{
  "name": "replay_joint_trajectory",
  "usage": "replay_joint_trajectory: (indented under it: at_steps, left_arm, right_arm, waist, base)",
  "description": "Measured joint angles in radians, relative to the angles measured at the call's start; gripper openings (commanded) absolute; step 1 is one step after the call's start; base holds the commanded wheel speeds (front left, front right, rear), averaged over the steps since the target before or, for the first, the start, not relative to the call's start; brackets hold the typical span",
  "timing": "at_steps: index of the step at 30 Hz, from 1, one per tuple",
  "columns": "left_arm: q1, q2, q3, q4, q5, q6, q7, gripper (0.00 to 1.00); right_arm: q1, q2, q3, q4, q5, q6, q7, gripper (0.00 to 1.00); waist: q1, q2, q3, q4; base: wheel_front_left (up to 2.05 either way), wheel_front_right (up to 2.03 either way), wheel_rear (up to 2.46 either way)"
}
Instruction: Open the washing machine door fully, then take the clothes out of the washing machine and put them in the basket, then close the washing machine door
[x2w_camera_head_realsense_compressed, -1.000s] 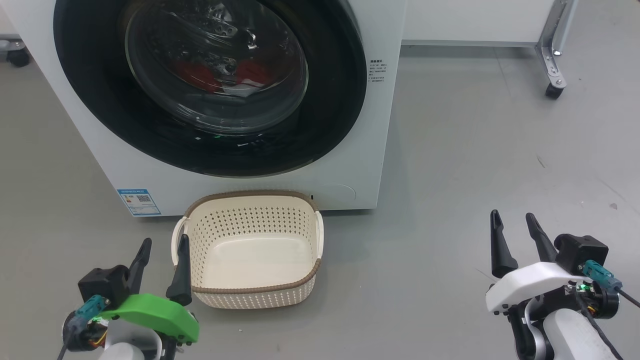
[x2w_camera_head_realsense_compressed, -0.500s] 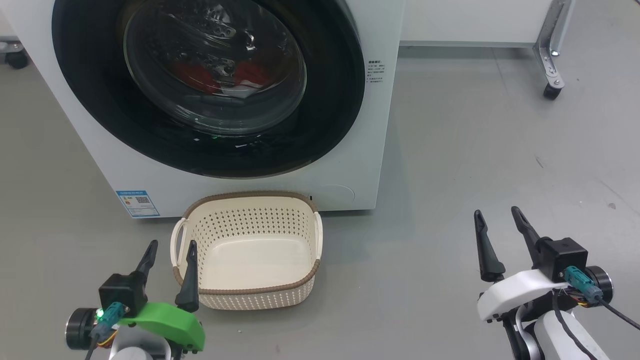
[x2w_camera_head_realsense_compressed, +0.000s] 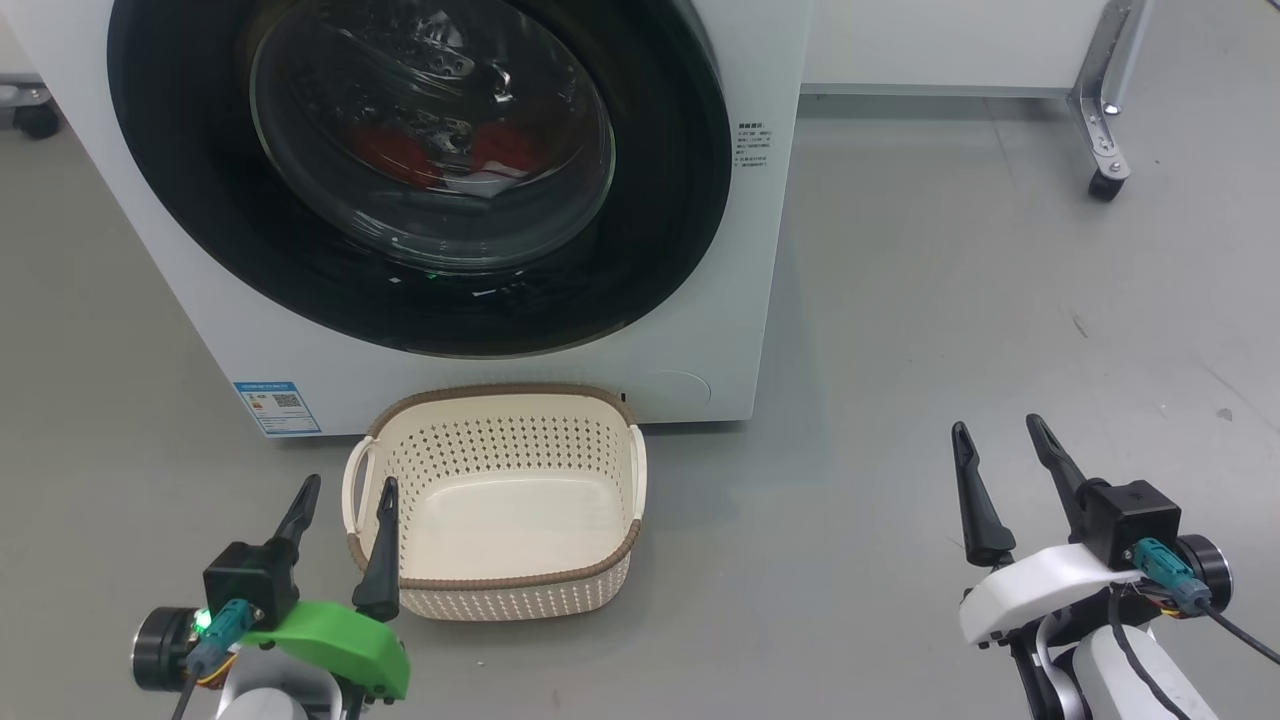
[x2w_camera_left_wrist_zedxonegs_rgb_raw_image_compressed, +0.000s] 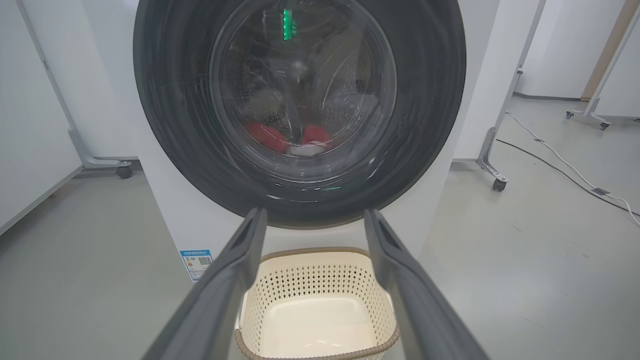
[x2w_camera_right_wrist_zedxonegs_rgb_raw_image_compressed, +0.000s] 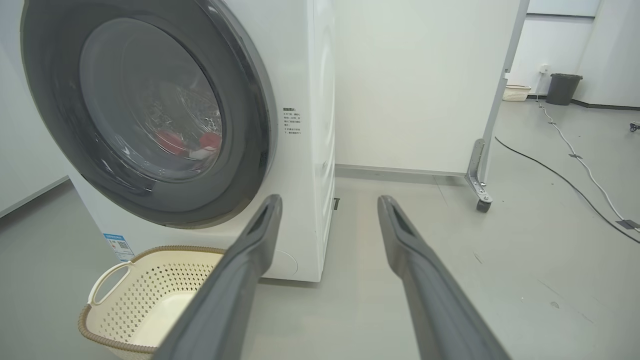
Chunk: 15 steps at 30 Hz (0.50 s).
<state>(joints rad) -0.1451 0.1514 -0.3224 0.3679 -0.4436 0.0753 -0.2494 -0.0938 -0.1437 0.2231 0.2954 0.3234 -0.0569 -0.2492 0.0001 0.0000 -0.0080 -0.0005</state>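
Since a second ago the left gripper (x2w_camera_head_realsense_compressed: 350, 480) and right gripper (x2w_camera_head_realsense_compressed: 997, 422) have each turned a little; both are spread wide, holding nothing, well short of the washing machine (x2w_camera_head_realsense_compressed: 770, 250). Nothing done yet, by the look of it: door (x2w_camera_head_realsense_compressed: 660, 200) shut, red clothes (x2w_camera_head_realsense_compressed: 390, 155) low inside behind it, basket (x2w_camera_head_realsense_compressed: 500, 388) empty on the floor just in front.

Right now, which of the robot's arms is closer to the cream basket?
Left. The left gripper hangs close beside the basket, at its left handle, fingers open. The right gripper is well off to its right, apart from it.
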Motion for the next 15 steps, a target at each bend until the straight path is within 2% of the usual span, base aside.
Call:
replay_joint_trajectory:
  at_steps: [15]
  left_arm:
    - [0.000,0.000,-0.001,0.014,0.013,0.008,-0.002,1.00]
  right_arm:
    - [0.017,0.010,-0.021,-0.001,-0.004,0.000,0.000,1.00]
  waist:
    - [0.0000,0.0000,0.000,0.000]
  base:
    - [0.00,0.00,0.00]
